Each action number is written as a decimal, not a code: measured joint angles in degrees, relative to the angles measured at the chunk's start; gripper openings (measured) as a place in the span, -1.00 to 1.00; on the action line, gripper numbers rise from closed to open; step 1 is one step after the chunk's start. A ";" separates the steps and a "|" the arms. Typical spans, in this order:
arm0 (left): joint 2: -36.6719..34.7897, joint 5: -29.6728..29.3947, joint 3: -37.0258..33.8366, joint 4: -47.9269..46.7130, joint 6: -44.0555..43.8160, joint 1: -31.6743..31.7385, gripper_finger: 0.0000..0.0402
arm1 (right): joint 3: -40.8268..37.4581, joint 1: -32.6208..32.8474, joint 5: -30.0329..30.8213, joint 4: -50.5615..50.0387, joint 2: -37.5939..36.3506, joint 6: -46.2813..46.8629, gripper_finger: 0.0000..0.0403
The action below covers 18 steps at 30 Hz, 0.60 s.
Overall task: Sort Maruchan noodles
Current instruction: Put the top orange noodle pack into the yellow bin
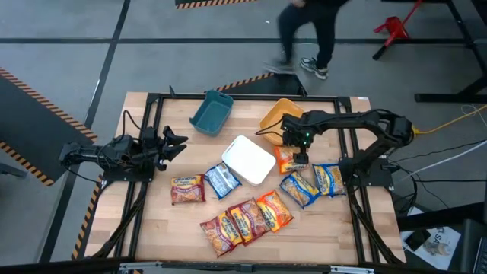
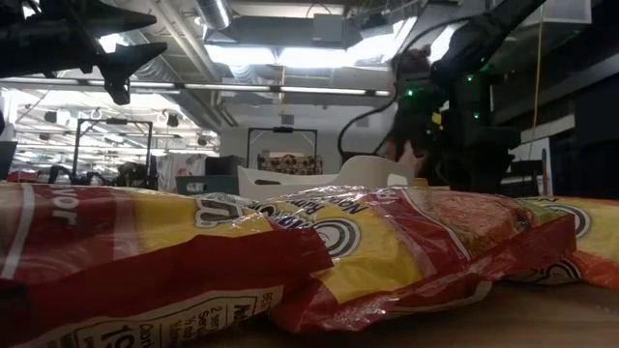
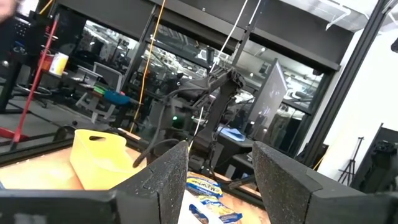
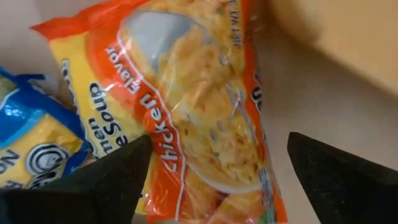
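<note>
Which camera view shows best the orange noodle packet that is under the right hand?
The right wrist view: the orange packet fills the picture between the open right hand's fingers, with "Chicken" readable. The high view shows it small, partly under the hand, beside the white bin. In the low and left wrist views I cannot pick it out.

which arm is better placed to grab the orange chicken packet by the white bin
Right. The right gripper hangs directly over the orange packet beside the white bin, fingers open on either side of it in its wrist view. The left gripper waits open, raised off the table on the far left side.
</note>
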 joint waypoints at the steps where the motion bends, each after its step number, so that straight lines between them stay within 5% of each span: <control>1: -0.01 0.00 0.00 0.00 -0.04 0.00 -0.13 | -0.24 -0.27 -1.07 -0.33 0.33 -0.01 0.76; 6: -0.01 0.01 0.00 0.00 -0.04 0.00 -0.13 | -0.77 -0.45 -3.82 -1.74 0.57 0.04 0.46; 18: -0.02 0.00 0.00 0.00 -0.02 0.00 -0.13 | 1.11 -0.43 -4.96 -7.49 0.78 -0.17 -0.75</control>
